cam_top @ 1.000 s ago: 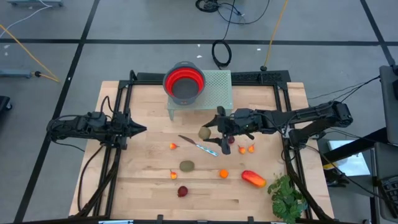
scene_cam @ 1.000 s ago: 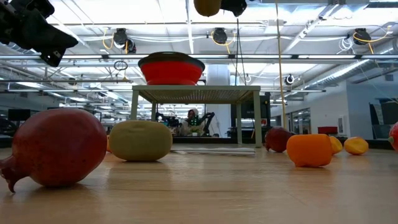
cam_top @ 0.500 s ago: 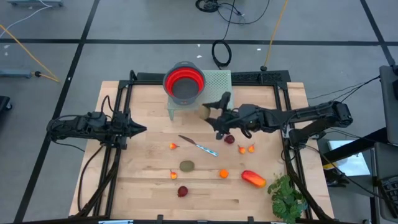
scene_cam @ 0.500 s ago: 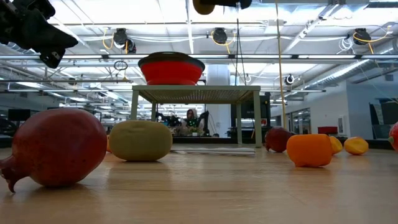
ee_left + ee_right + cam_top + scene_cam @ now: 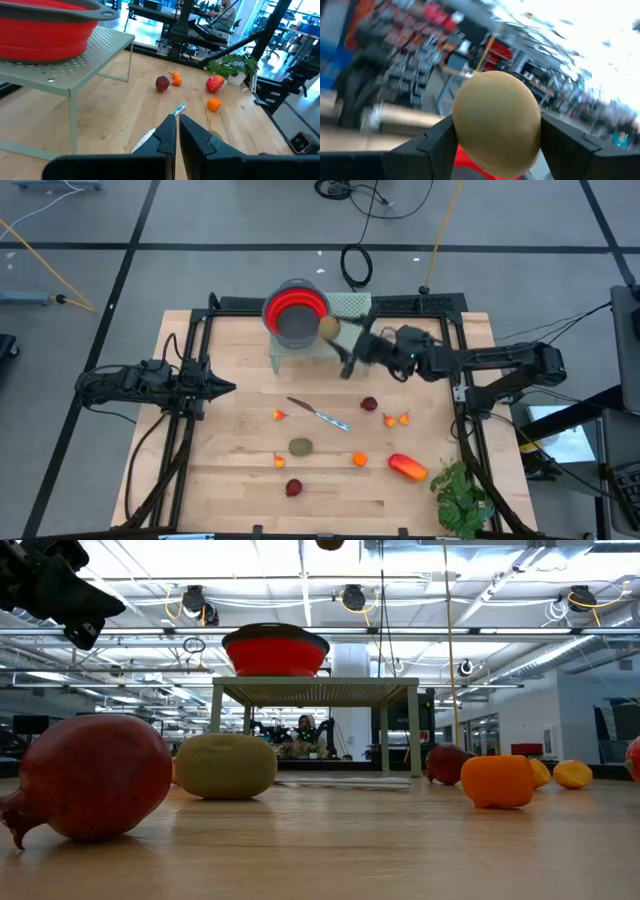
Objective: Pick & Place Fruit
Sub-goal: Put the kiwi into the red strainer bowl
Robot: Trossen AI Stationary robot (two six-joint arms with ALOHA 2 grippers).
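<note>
Fruit status: one olive-brown oval (image 5: 329, 328) is up in the air, pinched between the fingers of the right gripper (image 5: 335, 332), just beside the red bowl (image 5: 296, 308) at its rim, on the side facing the right arm. Right wrist view shows the oval (image 5: 496, 122) filling the gap between both fingers, jaws spread fairly wide around it, w/ a bit of red bowl edge just under it. Bowl sits on a pale green perforated stand (image 5: 350, 315) at the far edge of the wooden table (image 5: 230, 470).

Rest of the fruit lies on the table, all on the near side of the bowl:
- dark red round piece (image 5: 369, 403) nearest the stand, w/ two tiny orange ones (image 5: 389, 420) and (image 5: 404, 418) just beside it
- tiny orange piece (image 5: 279, 415) near the blade tip of the silver knife (image 5: 319, 415)
- second olive-brown oval (image 5: 301, 446) farther from the bowl, past the knife
- tiny orange bits (image 5: 279, 461) and (image 5: 360, 459) either side of that oval
- dark red round piece (image 5: 293, 487) farthest out
- long red-orange piece (image 5: 408, 468) next to the green plant (image 5: 460, 495) at the table corner

Left gripper (image 5: 228, 388) waits well off to the bowl's left, fingers closed together w/ nothing between them; left wrist view shows the tips (image 5: 175, 125) nearly touching, above the table.
</note>
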